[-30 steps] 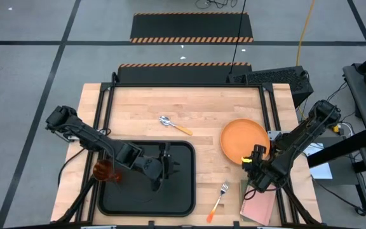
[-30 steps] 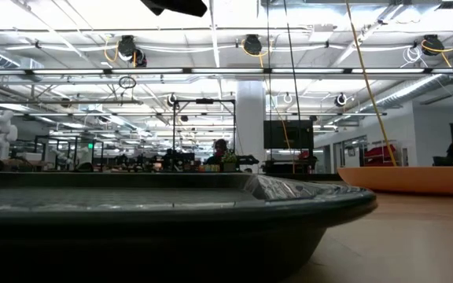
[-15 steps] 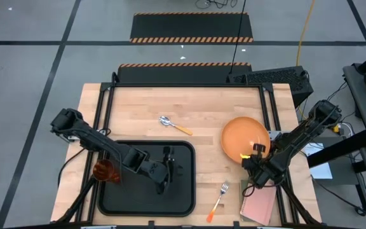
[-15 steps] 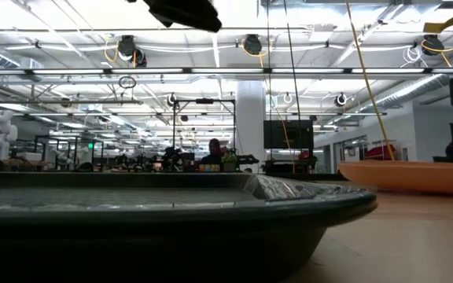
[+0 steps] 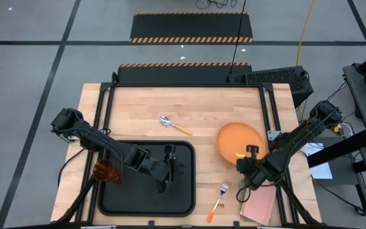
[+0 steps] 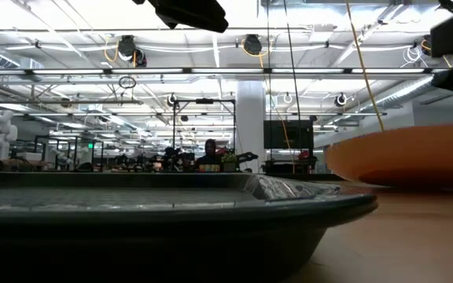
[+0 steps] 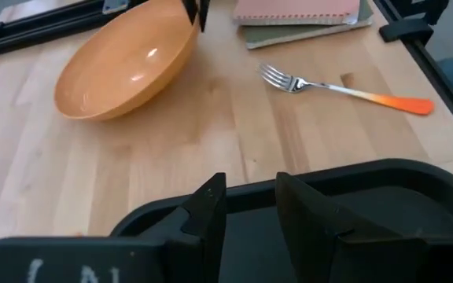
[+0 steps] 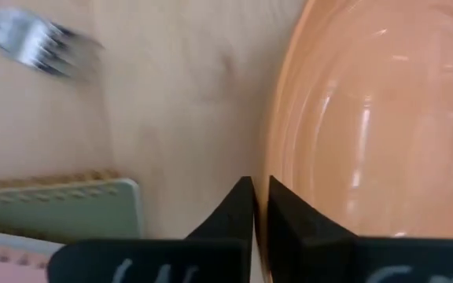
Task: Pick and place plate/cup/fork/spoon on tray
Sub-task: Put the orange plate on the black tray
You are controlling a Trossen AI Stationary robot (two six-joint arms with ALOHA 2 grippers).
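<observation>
The orange plate [image 5: 237, 141] stands tipped on the table's right half, with my right gripper [image 5: 248, 152] shut on its near-right edge. The black tray [image 5: 138, 198] lies at the near left. My left gripper [image 5: 172, 166] hovers over the tray's right part, open, with nothing between its fingers [image 7: 207, 211]. The amber cup [image 5: 103, 170] stands at the tray's left rim. The spoon [image 5: 173, 125] lies on the wood beyond the tray. The fork [image 5: 219, 197] lies right of the tray, near the front edge. My right gripper pinches the plate's rim [image 8: 271, 153] between its two fingers, one on the plate's inner face and one on its outer. The fingers come steeply from above. That edge is raised, and the plate's opposite rim [image 7: 93, 110] rests on the wood.
A pink notebook [image 5: 259, 207] lies on a green one at the near right corner, just beside my right gripper. Bare wood lies between the tray's right rim [image 7: 352, 177] and the plate. The black table frame runs along both sides.
My right gripper has shut on the plate's near-right rim, then gone up and toward the table's left. The plate has tipped: the held edge has risen, the opposite edge stays on the wood, and the plate has slid a little left. My left gripper has crept right over the tray.
</observation>
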